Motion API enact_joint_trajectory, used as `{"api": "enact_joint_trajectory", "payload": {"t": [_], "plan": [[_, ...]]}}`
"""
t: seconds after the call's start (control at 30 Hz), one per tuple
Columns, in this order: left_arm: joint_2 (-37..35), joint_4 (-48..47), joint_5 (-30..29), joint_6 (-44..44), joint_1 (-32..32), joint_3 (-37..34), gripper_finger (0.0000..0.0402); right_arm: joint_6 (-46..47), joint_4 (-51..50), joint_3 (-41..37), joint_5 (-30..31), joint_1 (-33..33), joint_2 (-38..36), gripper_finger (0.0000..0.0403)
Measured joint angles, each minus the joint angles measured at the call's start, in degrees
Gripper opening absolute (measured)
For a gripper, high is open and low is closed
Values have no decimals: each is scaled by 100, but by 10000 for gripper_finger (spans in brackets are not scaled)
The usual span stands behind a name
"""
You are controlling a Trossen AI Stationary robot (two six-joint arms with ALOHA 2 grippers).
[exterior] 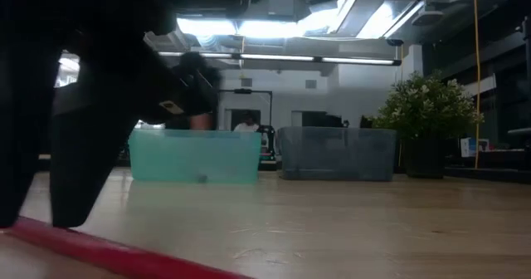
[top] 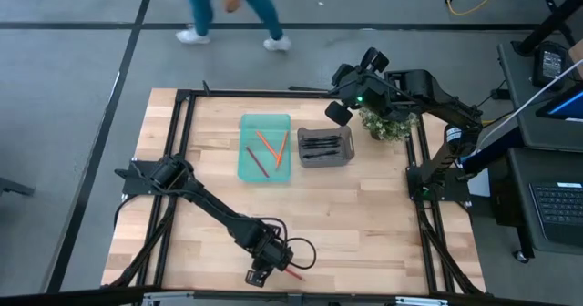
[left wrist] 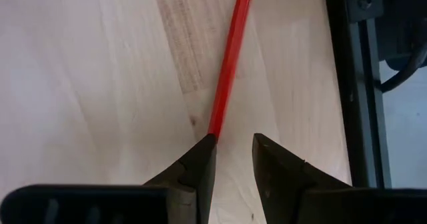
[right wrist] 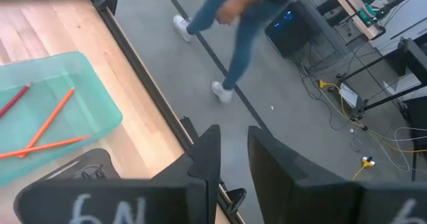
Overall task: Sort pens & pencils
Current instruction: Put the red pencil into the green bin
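One red pencil (left wrist: 229, 64) at table's near edge, left fingers (left wrist: 193, 174) parted astride it, right fingers (right wrist: 207, 154) parted beyond far edge.

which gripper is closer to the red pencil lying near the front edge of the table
Left. The left gripper sits right at the red pencil, jaws open with one fingertip against it. The right gripper hangs far off, beyond the grey bin.
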Motion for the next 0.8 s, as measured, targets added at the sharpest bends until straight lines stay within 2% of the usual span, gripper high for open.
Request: {"api": "enact_joint_trajectory", "payload": {"t": [0.8], "plan": [[46,-211,-225,77,65,-10,94,2,13,0,-2,-2,0,78]]}}
